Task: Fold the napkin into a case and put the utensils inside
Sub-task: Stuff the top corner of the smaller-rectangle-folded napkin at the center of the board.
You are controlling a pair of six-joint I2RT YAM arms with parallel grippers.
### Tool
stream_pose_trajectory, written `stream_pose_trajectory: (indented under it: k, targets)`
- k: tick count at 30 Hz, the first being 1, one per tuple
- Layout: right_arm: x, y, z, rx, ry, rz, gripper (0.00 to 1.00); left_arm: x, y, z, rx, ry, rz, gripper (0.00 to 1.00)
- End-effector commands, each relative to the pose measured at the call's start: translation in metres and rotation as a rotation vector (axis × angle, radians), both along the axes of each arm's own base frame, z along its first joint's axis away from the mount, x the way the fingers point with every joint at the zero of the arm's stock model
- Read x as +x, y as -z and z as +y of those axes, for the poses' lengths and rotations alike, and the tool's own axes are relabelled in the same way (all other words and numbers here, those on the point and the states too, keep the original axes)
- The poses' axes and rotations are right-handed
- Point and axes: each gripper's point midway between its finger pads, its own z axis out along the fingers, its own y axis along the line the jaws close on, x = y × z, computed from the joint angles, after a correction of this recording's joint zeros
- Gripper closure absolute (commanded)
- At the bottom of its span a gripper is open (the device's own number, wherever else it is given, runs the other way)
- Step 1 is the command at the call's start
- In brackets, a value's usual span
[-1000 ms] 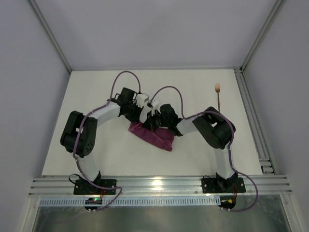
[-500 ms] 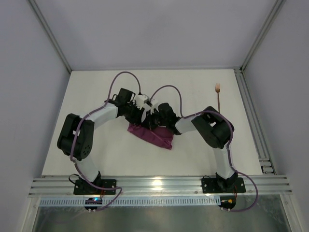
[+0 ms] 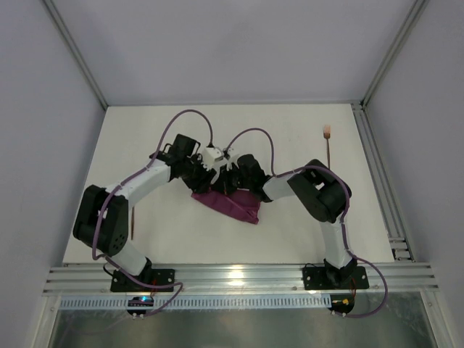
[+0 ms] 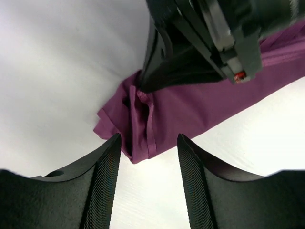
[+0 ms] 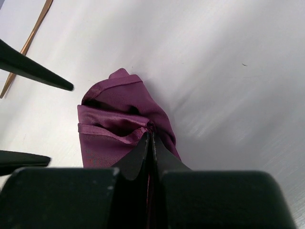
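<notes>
While the right gripper (image 5: 151, 138) pinched shut on the bunched end of the napkin (image 3: 230, 205), the left gripper (image 4: 148, 140) hung open over that same end; a fork (image 3: 330, 148) lay well beyond, to the right gripper's right.

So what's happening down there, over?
Right hand shut on crumpled maroon-purple cloth napkin. Left hand open at its end. Slim copper-coloured metal fork lies apart.
</notes>
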Motion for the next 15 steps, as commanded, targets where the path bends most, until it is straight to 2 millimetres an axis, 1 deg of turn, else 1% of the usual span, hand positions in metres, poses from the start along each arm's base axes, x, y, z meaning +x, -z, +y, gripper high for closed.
stream_pose_trajectory:
  k: [1,2,4,5,8,9,12,13,15]
  targets:
    - [-0.003,0.005,0.000,0.006,0.003,0.031,0.95,-0.025,0.038,0.013,0.146,0.090,0.031,0.46]
    - [-0.003,0.005,0.000,0.007,0.002,0.032,0.95,-0.017,0.039,0.009,0.163,0.104,-0.029,0.45]
    - [-0.003,0.003,0.000,0.008,0.000,0.030,0.95,-0.010,0.043,0.008,0.173,0.097,-0.066,0.42]
    - [-0.004,0.003,0.001,0.008,-0.006,0.026,0.95,0.001,0.041,0.008,0.178,0.076,-0.110,0.41]
    - [-0.005,0.002,0.002,0.012,-0.016,0.023,0.95,0.007,0.044,0.004,0.168,0.077,-0.123,0.41]
    - [-0.005,0.002,0.002,0.015,-0.021,0.025,0.95,0.006,0.051,0.004,0.176,0.081,-0.100,0.42]
    - [-0.008,-0.001,0.003,0.029,-0.041,0.023,0.95,0.003,0.065,0.008,0.204,0.075,-0.060,0.49]
    - [-0.008,-0.003,0.002,0.037,-0.044,0.021,0.94,0.003,0.071,0.009,0.212,0.072,-0.045,0.61]
    - [-0.009,-0.007,0.003,0.042,-0.056,0.009,0.94,0.001,0.075,0.006,0.195,0.065,-0.024,0.75]
